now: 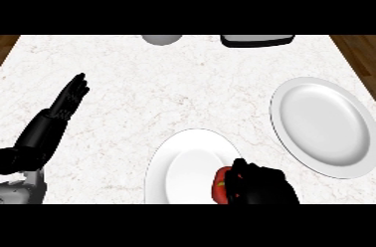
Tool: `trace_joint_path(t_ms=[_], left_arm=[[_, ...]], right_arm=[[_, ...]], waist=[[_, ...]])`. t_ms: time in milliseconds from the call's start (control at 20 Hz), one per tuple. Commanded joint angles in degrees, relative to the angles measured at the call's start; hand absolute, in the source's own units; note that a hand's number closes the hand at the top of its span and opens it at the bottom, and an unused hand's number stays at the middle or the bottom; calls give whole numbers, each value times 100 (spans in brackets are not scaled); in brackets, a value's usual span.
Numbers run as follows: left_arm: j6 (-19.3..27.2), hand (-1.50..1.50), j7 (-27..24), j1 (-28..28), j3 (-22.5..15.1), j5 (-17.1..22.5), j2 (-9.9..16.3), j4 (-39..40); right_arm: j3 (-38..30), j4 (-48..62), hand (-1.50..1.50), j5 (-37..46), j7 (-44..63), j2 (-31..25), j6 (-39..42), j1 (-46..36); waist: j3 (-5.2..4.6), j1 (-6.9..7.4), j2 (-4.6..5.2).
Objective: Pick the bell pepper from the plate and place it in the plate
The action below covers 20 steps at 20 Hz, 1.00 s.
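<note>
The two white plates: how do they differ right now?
The near plate holds the red bell pepper, with the right hand curled round it; the far-right plate holds nothing. The near plate runs past the view's lower edge; the other shows almost whole. Both are round and white.

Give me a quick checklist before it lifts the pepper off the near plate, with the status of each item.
1. Right hand curled round the red pepper: ok.
2. Pepper off the near plate: cannot tell, the hand hides it.
3. Far plate at the right bare to receive it: ok.
4. Counter between the two plates free of things: ok.
5. Left hand open at the left, away from both plates: ok.
</note>
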Motion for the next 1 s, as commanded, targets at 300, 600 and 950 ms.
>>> trace_joint_path(t_ms=[300,600,950], left_arm=[[-196,0,-25,2,-154,9,-47,-275],[-295,0,-239,-143,8,-17,-2,67],[-270,0,159,-152,-71,-34,-143,-242]], right_arm=[[-1230,-623,150,946,850,-136,359,1277],[-2379,-778,150,888,-69,-268,-113,1926],[-4350,205,150,-168,-1877,-678,-1228,2474]], waist=[[11,386,138],[14,431,171],[20,478,176]])
